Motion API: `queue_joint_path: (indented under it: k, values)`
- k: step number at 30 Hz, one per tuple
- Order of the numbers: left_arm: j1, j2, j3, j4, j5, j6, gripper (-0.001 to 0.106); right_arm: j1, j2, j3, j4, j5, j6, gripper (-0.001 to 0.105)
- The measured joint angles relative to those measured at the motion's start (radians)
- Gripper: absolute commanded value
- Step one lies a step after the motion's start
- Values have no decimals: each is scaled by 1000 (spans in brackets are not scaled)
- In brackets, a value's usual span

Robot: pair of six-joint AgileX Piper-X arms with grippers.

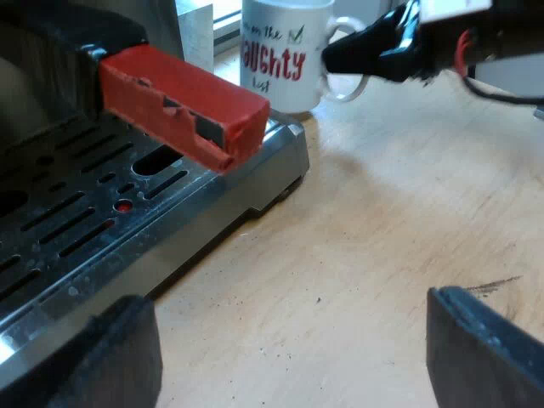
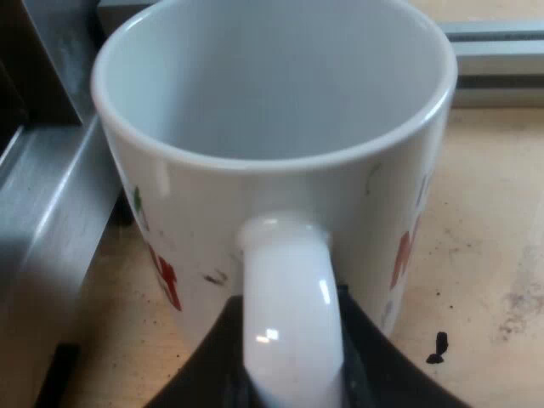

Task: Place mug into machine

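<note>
white glazed ceramic mug (image 1: 280, 55) with red lettering stands on the pale wooden table (image 1: 382, 238), just beside the corner of the espresso machine's slotted steel drip tray (image 1: 127, 221), not yet on it. your right gripper (image 2: 289, 361) has its two black fingers closed on the mug's looped handle, one on either side. your left gripper (image 1: 289, 357) hangs over the table beside the tray, fingers wide apart, holding nothing. the squared red end of the dark holder handle (image 1: 183, 106) juts out over the tray. expect the mug to be stiff, rather heavy for a handle hold, slick with glaze and easy to chip, so it may swing or slip between the pads. grip low on the loop, close to the body, lift it level, clear the tray's edge and mind the red end.
</note>
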Motion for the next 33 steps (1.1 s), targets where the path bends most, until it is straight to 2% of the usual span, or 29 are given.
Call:
queue_joint_path:
  k: [3,6,9,10,14,19,23,27,33]
  values:
    - [0,0,0,0,-5,0,67,0,-163,0,168,0,-24,0]
    - [0,0,0,3,-38,0,67,0,-288,0,271,2,-26,0]
    - [0,0,0,8,-112,0,67,3,-451,0,409,2,-27,0]
    - [0,0,0,8,-162,0,67,4,-519,0,469,-2,-27,0]
    - [0,0,0,8,-272,0,67,37,-716,2,673,-3,-65,0]
    - [0,0,24,-1,-289,35,67,136,-899,5,878,-12,-72,0]
    - [0,0,60,-74,-291,41,67,253,-950,6,980,11,-70,0]
    - [0,0,60,-113,-299,46,67,372,-929,7,988,71,-61,0]
    - [0,0,73,-113,-382,46,67,551,-820,10,901,218,10,0]
